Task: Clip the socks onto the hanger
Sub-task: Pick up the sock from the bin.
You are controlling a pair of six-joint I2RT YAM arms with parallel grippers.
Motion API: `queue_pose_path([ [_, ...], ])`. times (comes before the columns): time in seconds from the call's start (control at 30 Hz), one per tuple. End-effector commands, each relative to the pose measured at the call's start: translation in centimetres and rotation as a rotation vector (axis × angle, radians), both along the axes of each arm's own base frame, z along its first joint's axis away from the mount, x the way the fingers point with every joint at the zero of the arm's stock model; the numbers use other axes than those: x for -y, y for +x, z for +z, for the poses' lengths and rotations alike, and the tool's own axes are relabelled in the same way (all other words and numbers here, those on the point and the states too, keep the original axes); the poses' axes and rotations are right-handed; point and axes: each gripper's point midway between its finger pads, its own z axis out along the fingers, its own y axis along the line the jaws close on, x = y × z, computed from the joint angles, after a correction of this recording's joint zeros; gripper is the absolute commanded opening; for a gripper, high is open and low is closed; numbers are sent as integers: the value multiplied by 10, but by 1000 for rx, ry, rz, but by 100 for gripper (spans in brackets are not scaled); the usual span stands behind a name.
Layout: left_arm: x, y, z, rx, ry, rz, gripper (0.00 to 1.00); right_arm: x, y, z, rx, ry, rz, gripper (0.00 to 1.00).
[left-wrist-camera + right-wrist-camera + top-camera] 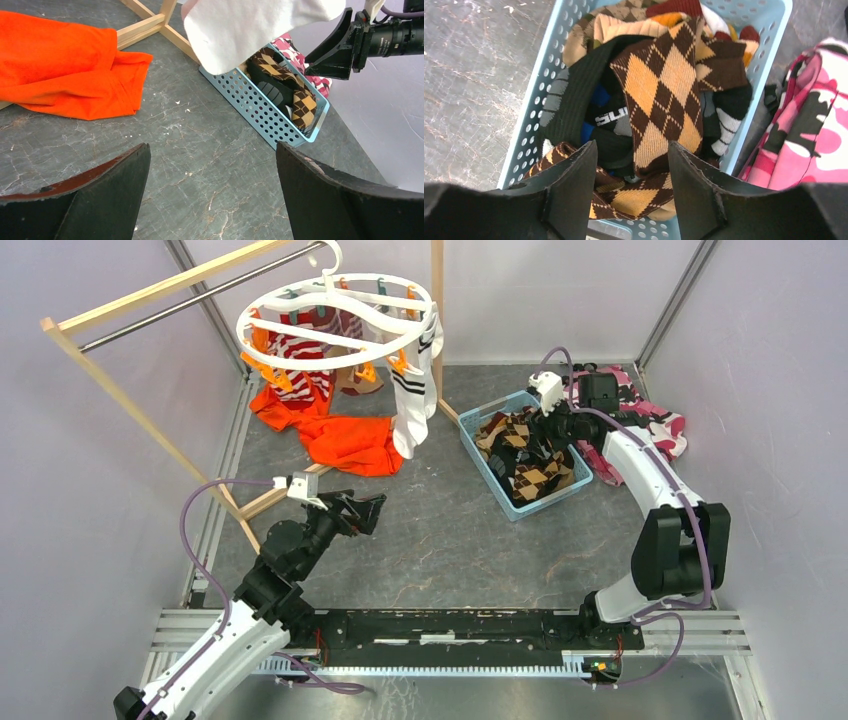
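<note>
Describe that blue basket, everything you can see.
The basket is light blue plastic, rectangular, walls dotted with round holes. It sits askew on the grey table, right of centre, heaped with socks, brown argyle on top. A pink camouflage cloth lies beside it. The right hand hovers above, fingers over the argyle sock.

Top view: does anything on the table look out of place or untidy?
Yes. A big orange garment lies crumpled on the table under the hanger, not hung. A pink camouflage cloth is bunched beside the basket.

Argyle socks (659, 100) in blue basket (549, 65); white ring hanger (330, 360) aloft.
</note>
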Motion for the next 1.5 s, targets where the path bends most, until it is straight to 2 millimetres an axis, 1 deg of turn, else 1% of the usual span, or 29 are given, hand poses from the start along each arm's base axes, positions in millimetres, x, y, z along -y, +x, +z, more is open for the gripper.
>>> queue_pose_path([
  [0.0, -2, 4, 9, 27, -38, 25, 100, 12, 8, -13, -25, -18, -115, 58],
  [0.23, -3, 4, 9, 25, -40, 29, 100, 10, 17, -28, -87, -7, -127, 47],
  [0.43, -5, 4, 10, 27, -43, 37, 100, 9, 19, -41, -136, -10, -129, 40],
  [0.53, -5, 4, 10, 27, -43, 41, 100, 11, 20, -41, -134, -16, -135, 31],
  [0.63, -5, 4, 9, 24, -45, 41, 100, 14, 22, -39, -116, -34, -143, 18],
  [0.7, -5, 4, 9, 24, -46, 40, 100, 16, 24, -35, -99, -43, -146, 12],
  [0.8, -6, 4, 10, 24, -47, 42, 100, 16, 28, -25, -69, -39, -142, 5],
  [0.9, -7, 4, 11, 28, -47, 46, 100, 11, 29, -4, -28, -1, -98, 0],
  [1.0, -8, 3, 14, 33, -51, 48, 100, 7, 28, 18, 12, 31, -21, 0],
  [1.17, -8, 1, 16, 38, -52, 41, 100, 6, 22, 51, 89, 84, 62, 0],
  [1.27, -6, 0, 17, 40, -50, 29, 100, 0, 17, 69, 145, 104, 112, 0],
  [1.3, -5, 0, 17, 42, -47, 25, 100, -1, 16, 73, 159, 105, 118, 0],
  [1.33, -5, 0, 18, 43, -46, 23, 100, 10, 19, 77, 175, 101, 94, 0],
  [1.47, -5, -1, 19, 46, -41, 18, 100, 11, 17, 79, 175, 101, 96, 0],
])
